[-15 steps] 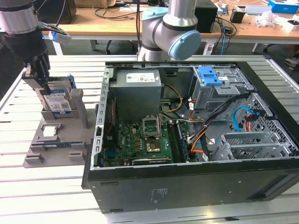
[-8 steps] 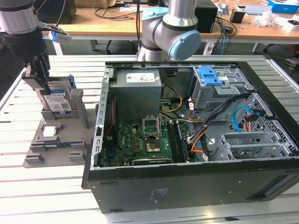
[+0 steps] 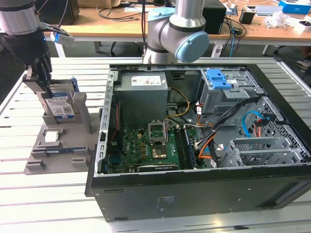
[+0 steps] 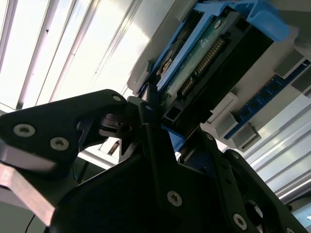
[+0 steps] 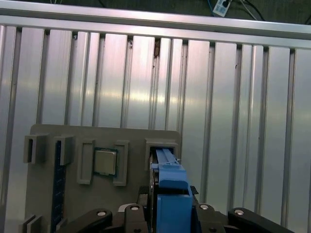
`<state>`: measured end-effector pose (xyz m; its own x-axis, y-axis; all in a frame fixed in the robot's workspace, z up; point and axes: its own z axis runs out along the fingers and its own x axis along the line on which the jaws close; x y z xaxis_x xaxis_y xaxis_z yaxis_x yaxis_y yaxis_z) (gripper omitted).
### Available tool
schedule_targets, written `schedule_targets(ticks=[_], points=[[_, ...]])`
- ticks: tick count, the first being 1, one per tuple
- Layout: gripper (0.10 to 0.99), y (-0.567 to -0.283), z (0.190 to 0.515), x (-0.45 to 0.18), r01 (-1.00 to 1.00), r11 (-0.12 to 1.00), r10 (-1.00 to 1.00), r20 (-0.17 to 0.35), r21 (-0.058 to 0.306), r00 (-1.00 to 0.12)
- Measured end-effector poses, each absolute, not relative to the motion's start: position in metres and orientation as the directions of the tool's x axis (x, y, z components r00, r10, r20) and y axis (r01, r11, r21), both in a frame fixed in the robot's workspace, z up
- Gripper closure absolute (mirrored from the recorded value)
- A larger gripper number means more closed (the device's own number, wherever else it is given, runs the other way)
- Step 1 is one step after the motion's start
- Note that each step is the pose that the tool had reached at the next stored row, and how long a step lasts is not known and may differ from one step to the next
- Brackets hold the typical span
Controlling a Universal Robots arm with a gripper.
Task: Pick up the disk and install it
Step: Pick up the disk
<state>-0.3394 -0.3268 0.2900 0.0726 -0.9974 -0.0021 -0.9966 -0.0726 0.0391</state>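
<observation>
1. Your arm [image 3: 180, 34] has its base joints behind the open computer case [image 3: 194, 194]. Its wrist end is at the exterior view's left, pointing straight down over the grey fixture plate [image 3: 36, 162].
2. Your gripper [image 3: 47, 88] is lowered onto the top edge of the disk [image 3: 60, 107]. In the second wrist view the black fingers [image 4: 148, 109] sit one on each face of the disk, and both look pressed against it, so you are gripping the disk.
3. The disk stands on edge in its slot at the back of the fixture plate, with its blue-and-white label facing the exterior camera. In the first wrist view its blue carrier runs up between the finger links.
4. The disk is outside the case, well apart from the blue-topped drive cage [image 3: 218, 90] in the case's far corner.
5. You have one disk.
6. You have one fixture plate, lying on the slatted metal table [image 3: 48, 208] just beside the case.
7. The plate also carries one square silver CPU chip [image 5: 104, 162], held between two low grey walls, and one blue memory stick [image 5: 58, 179] standing on edge in a slot near it.
8. One computer case lies on its side with the lid off, showing one green mainboard [image 3: 141, 150] and one grey power supply box [image 3: 143, 92].
</observation>
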Motion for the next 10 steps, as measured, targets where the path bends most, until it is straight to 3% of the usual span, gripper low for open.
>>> schedule_targets(ticks=[10], points=[[0.71, -0.327, 0.306, -0.339, -0.997, -0.073, -0.997, -0.002, 0.039, 0.073]])
